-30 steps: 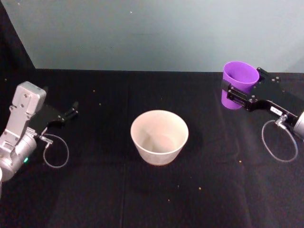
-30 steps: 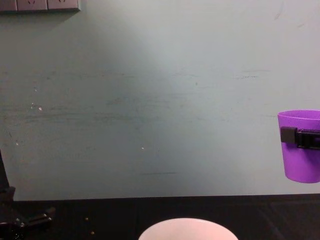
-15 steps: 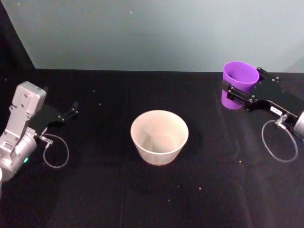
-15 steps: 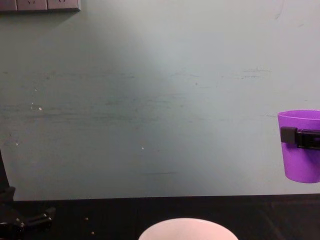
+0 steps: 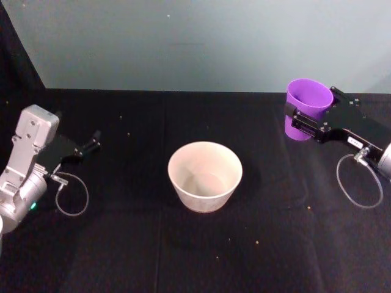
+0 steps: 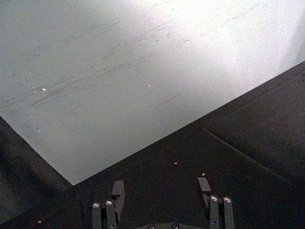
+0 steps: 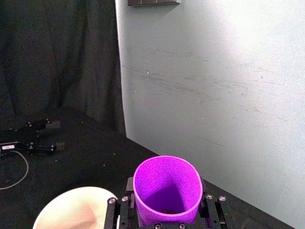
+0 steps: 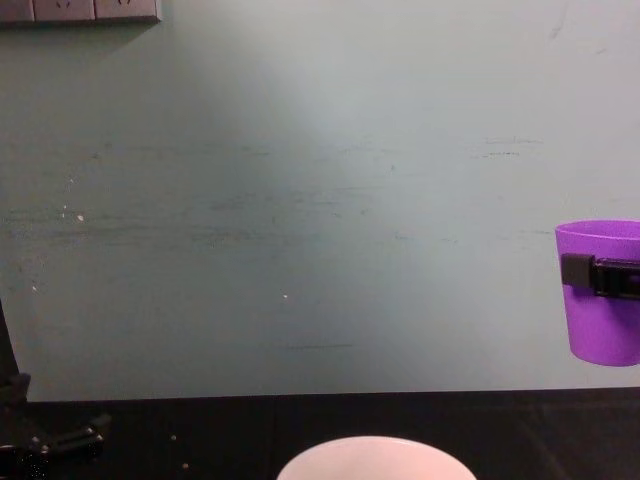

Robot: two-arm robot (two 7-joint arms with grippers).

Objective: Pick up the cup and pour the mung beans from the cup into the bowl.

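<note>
Head: right gripper [image 5: 310, 119] is clamping the cup [image 5: 308, 97] upright at back right. The bowl [image 5: 204, 194] is sitting in the middle of the table [image 5: 122, 256], looking empty. Left gripper [image 5: 91, 145] is idling far left.
Left wrist: its fingers are standing apart, gripping nothing.
Right wrist: a few mung beans [image 7: 165, 210] are lying in the cup's bottom.
Chest: cup is hanging clear above the table.

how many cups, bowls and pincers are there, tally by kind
small purple plastic cup: 1, gripped in the right pincer
wide pale round bowl: 1, on the black table
pincers: 2, the right pincer on the cup and the left pincer open over the table's left side
total: 4
</note>
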